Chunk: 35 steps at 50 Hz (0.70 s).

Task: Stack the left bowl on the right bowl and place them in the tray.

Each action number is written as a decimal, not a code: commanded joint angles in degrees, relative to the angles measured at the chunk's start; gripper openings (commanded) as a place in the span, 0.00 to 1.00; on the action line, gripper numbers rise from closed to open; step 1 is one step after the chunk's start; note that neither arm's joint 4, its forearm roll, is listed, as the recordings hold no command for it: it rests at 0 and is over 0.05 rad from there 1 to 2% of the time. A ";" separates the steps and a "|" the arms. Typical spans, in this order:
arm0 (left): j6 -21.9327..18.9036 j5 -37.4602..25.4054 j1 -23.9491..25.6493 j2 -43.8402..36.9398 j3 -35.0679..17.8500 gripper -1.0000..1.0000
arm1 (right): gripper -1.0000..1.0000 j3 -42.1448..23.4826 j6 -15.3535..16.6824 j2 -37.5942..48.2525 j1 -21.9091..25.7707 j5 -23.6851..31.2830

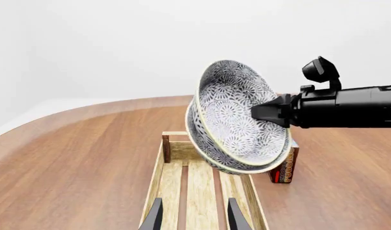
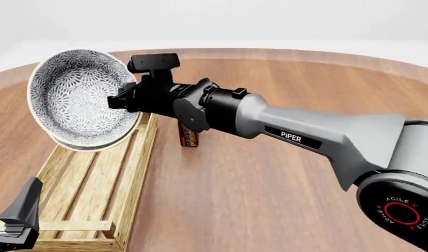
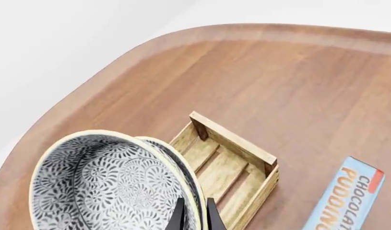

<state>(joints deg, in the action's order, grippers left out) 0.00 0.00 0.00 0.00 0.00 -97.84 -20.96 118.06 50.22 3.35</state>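
Two patterned grey-and-white bowls [image 2: 73, 100] are nested, one inside the other. They hang tilted on edge above the far end of the light-wood tray [image 2: 141, 168]. My right gripper [image 2: 119, 100] is shut on their rims and holds them in the air. In the right wrist view the fingers [image 3: 195, 213] pinch the rims of the bowls [image 3: 105, 187], with the tray [image 3: 237, 143] below. In the left wrist view the bowls [image 1: 237, 115] hang over the tray's [image 1: 155, 184] far end. My left gripper [image 1: 194, 207] is open and empty over the tray's near end, also seen in the front view [image 2: 18, 215].
A small upright blue-and-brown chocolate box [image 2: 189, 137] stands on the wooden table just right of the tray's far end, below the right arm. It also shows in the left wrist view [image 1: 285, 167] and the right wrist view [image 3: 346, 196].
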 commanded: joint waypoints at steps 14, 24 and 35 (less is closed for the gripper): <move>0.00 0.00 0.00 0.00 0.00 1.00 | 0.00 -3.10 0.42 6.53 2.74 -1.38; 0.00 0.00 0.00 0.00 0.00 1.00 | 0.00 -3.34 0.12 7.70 3.26 -1.63; 0.00 0.00 0.00 0.00 0.00 1.00 | 0.00 -3.31 0.19 9.49 3.15 -2.50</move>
<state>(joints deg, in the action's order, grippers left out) 0.00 0.00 0.00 0.00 0.00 -100.42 -20.19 126.45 53.17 1.75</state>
